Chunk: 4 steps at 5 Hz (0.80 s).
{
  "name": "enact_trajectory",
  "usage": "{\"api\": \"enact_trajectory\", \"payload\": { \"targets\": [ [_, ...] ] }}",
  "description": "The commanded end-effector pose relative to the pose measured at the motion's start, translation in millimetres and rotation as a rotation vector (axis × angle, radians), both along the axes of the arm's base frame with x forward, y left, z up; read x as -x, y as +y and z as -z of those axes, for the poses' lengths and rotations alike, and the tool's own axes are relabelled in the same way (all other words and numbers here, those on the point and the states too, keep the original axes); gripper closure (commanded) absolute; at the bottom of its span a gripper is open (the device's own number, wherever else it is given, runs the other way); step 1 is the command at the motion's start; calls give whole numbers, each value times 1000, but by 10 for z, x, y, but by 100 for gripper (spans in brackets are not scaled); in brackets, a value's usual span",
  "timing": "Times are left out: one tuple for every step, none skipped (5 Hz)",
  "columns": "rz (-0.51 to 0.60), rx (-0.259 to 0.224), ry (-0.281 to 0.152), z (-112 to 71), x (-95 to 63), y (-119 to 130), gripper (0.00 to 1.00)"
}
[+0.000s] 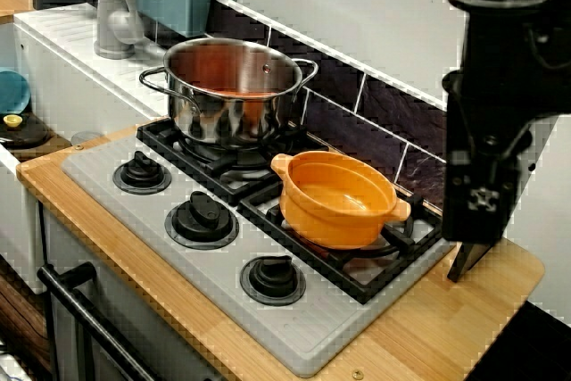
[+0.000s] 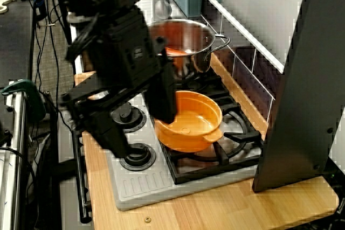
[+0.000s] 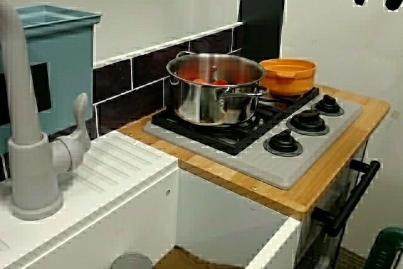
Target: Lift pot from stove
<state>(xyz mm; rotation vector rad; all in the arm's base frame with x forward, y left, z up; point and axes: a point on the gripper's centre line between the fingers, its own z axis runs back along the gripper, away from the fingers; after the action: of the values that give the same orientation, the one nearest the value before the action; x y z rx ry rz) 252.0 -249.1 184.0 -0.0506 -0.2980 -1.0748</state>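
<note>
Gripper point(image 2: 143, 127) spread open beside the upright pot point(image 1: 339, 198) (handles aligned along the stove point(image 1: 107, 167) row).

Toy kitchen, stove point(image 1: 294, 327), faucet point(image 3: 25, 149), tiled backsplash point(image 1: 375, 104)

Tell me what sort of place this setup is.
Most likely a toy play kitchen, not a real one: a grey stove with black knobs set in a light wood counter, a dark tile backsplash, and a grey faucet. An orange pot and a steel pot sit on the burners.
</note>
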Motion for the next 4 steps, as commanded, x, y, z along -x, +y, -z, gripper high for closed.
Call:
{"api": "enact_trajectory", "payload": {
  "targets": [
    [174, -21, -186, -49, -149, 317, 0],
    [253, -1, -178, -44, -178, 446, 0],
    [260, 33, -176, -45, -191, 578, 0],
    [266, 18, -172, 12, -210, 598, 0]
  ]
}}
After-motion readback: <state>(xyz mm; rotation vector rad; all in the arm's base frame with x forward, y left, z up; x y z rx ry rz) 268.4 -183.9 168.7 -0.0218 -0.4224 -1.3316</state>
